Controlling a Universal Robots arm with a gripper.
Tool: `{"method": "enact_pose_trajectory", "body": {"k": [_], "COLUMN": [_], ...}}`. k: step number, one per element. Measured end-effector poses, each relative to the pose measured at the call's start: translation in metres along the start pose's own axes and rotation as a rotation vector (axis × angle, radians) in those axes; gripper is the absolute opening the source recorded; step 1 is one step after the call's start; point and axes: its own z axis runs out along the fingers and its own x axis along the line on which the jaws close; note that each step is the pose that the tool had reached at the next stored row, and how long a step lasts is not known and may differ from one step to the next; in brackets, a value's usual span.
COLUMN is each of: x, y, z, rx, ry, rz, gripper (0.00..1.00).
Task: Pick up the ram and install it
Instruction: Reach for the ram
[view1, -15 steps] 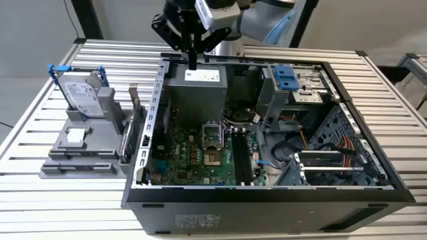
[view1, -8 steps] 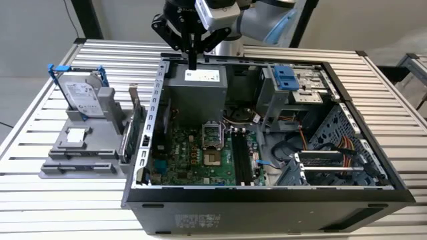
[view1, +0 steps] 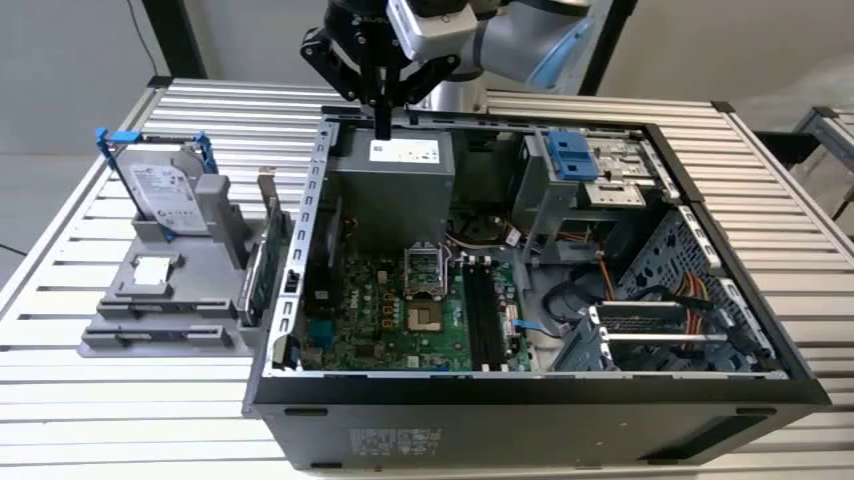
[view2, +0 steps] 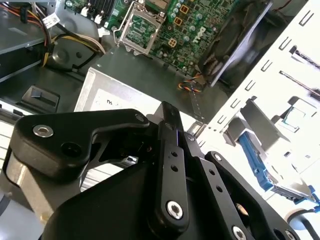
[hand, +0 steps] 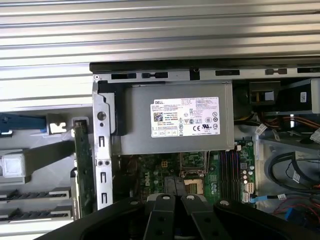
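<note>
Quick pass from my end. The gripper (view1: 384, 126) hangs over the far rim of the open case (view1: 534, 400), tips pointing straight down at the power supply (view1: 394, 180). The jaws are clenched: the fingers (view2: 169, 150) sit pressed together in the second wrist view, and in the exterior view they meet in one thin dark point.

I cannot tell where the ram is from these views. The slots (view1: 481, 315) read as long dark strips on the motherboard (view1: 380, 300), just beside the socket (view1: 424, 265) (the first wrist view shows them as dark lines too).

On the exterior view's left a grey fixture (view1: 147, 325) rests on the slatted surface (view1: 120, 420), close to the case. A hard drive (view1: 167, 195) in a blue frame stands upright at the fixture's far end. A green card (view1: 267, 265) stands on edge between the fixture and the case wall, just beside the wall.

In the first wrist view the power supply's pale label faces the camera, with the motherboard past it and the green card edge-on outside the case wall.
</note>
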Motion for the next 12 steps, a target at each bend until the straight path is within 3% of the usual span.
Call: {"method": "enact_pose_trajectory", "body": {"k": [12], "x": [0.0118], "y": [-0.0008], "z": [-0.0003], "rx": [-0.0001], "ry": [0.0000], "rz": [0.000], "gripper": [0.00]}}
